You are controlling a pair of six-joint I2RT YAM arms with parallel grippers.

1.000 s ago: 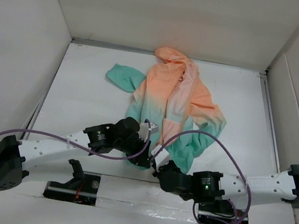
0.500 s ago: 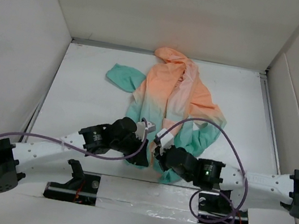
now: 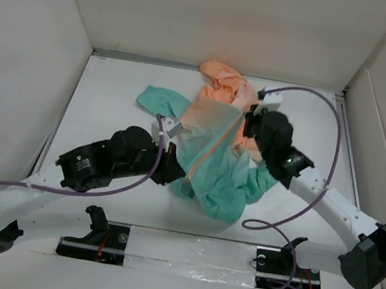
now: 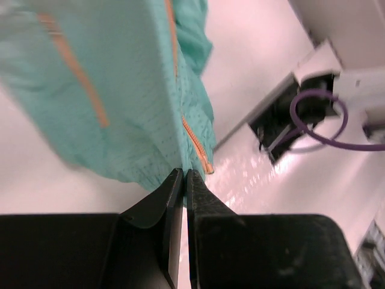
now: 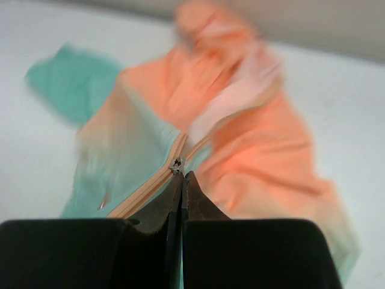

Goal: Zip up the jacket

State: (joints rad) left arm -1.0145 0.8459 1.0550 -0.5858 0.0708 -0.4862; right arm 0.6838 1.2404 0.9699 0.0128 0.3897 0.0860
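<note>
The jacket [image 3: 220,182] lies mid-table, its peach hood at the far end and its teal hem near. An orange zipper line [image 3: 211,147] runs up its front. My left gripper [image 3: 176,177] is shut on the teal hem beside the zipper's lower end; in the left wrist view the fingers [image 4: 184,176] pinch the fabric [image 4: 120,90] next to the orange trim [image 4: 195,141]. My right gripper [image 3: 250,124] is over the chest. In the right wrist view it [image 5: 180,176] is shut on the pull of the metal slider [image 5: 177,164], with the zipper closed below and open above.
White walls enclose the table on three sides. Purple cables [image 3: 319,99] loop off both arms. Black arm mounts [image 3: 107,238] sit at the near edge; one mount with its cable shows in the left wrist view [image 4: 295,114]. A teal sleeve [image 3: 157,100] lies far left.
My right gripper has moved from the near hem up to the chest, drawing the slider along the zipper. The teal front panels have come together. My left arm has risen, still holding the hem.
</note>
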